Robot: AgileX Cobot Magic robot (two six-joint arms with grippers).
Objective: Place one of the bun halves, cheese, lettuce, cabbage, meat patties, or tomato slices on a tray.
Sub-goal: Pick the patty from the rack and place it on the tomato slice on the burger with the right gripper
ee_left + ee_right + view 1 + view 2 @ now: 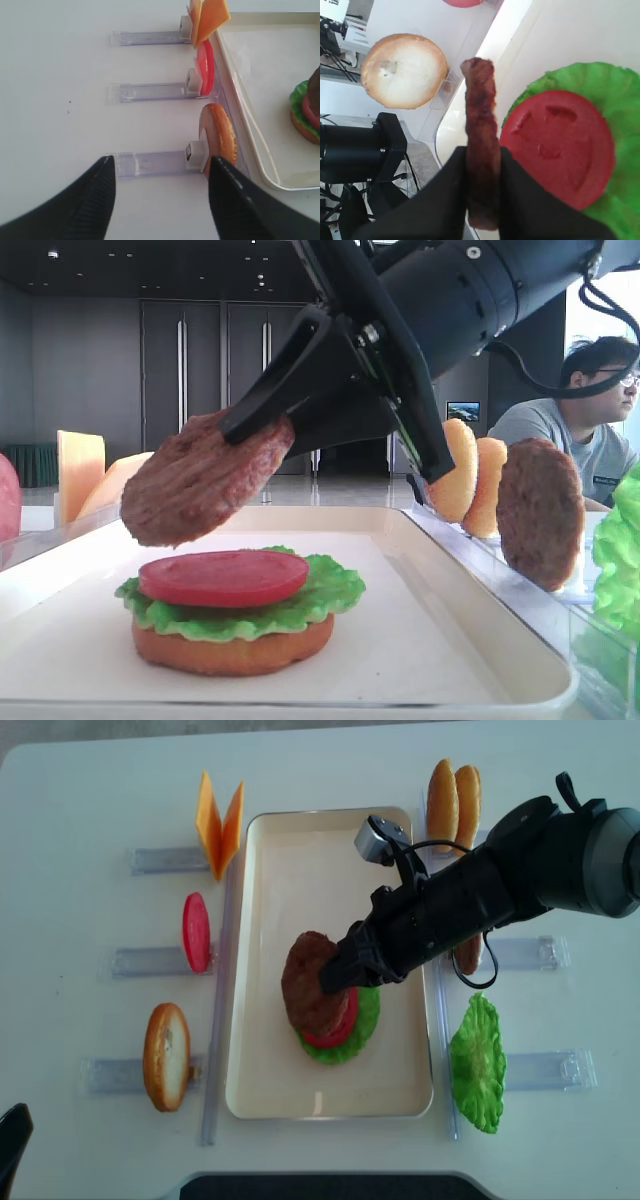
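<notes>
My right gripper (pixel 482 151) is shut on a reddish-brown meat patty (pixel 205 478), pinching it edge-on at its rim. The patty hangs tilted just above a stack on the cream tray (pixel 400 1080): a bun half (pixel 232 648) at the bottom, ruffled green lettuce (pixel 330 590) on it, and a red tomato slice (pixel 222 576) on top. From overhead the patty (pixel 305 980) overlaps the stack's left part without touching it. My left gripper (pixel 161 162) stands open and empty over the table left of the tray, near a bun half (pixel 220 137) upright in a clear holder.
Clear holders flank the tray. The left ones hold cheese slices (pixel 218 820), a tomato slice (pixel 195 932) and a bun half (pixel 165 1055). On the right stand two bun halves (pixel 452 795), a darker patty (pixel 540 512) and a lettuce leaf (pixel 478 1060). A person (pixel 590 430) sits behind.
</notes>
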